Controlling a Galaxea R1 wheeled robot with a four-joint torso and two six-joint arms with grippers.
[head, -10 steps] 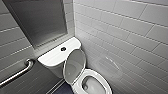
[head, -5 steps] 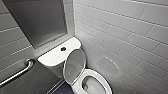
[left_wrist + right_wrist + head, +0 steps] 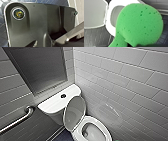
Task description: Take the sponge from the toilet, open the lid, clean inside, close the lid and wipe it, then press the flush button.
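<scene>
The white toilet point(image 3: 105, 127) stands in the corner with its lid point(image 3: 75, 111) raised against the tank, leaving the oval bowl open. The dark round flush button point(image 3: 63, 96) sits in the middle of the flat tank top point(image 3: 53, 104). In the right wrist view the bright green sponge point(image 3: 139, 25) looms large and close, and my right gripper is shut on it. It hangs above the front of the toilet seat point(image 3: 110, 29). A sliver of green point(image 3: 117, 140) shows at the lower edge of the head view, right of the bowl. My left gripper is open and holds nothing.
White tiled walls close in behind and to the right of the toilet. A metal grab bar point(image 3: 17, 120) runs along the left wall. A dark recessed panel point(image 3: 40, 67) sits above the tank. The floor has dark tiles point(image 3: 95, 37).
</scene>
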